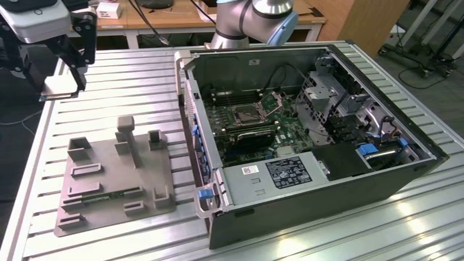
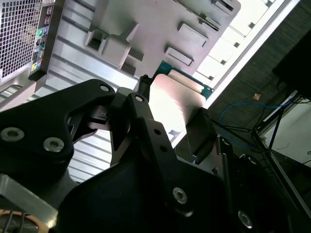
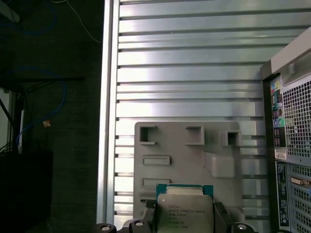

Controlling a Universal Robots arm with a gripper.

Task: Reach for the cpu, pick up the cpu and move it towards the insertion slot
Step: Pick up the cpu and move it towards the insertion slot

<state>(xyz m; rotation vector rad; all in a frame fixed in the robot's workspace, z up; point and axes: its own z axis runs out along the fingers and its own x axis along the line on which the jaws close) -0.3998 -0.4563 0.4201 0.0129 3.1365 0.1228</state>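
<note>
My gripper [image 1: 55, 86] hangs above the grey tray on the exterior view's left, shut on the cpu [image 1: 61, 90]. The cpu is a flat square chip, held level between the two black fingers [image 1: 78, 65]. In the first wrist view the cpu [image 3: 184, 211] shows its silver top and green rim, clamped on two sides by the gripper [image 3: 184, 217]. In the second wrist view the cpu [image 2: 178, 100] sits in the gripper [image 2: 171, 115] above the grey tray. The insertion slot [image 1: 244, 114] lies inside the open computer case, its metal bracket [image 1: 277, 101] hinged up.
A grey plastic tray [image 1: 108, 163] with raised posts and recesses lies on the slatted metal table [image 1: 130, 81], a thin green memory strip [image 1: 108, 197] in it. The open computer case [image 1: 326, 179] fills the exterior view's right. The arm's base [image 1: 246, 22] stands behind the case.
</note>
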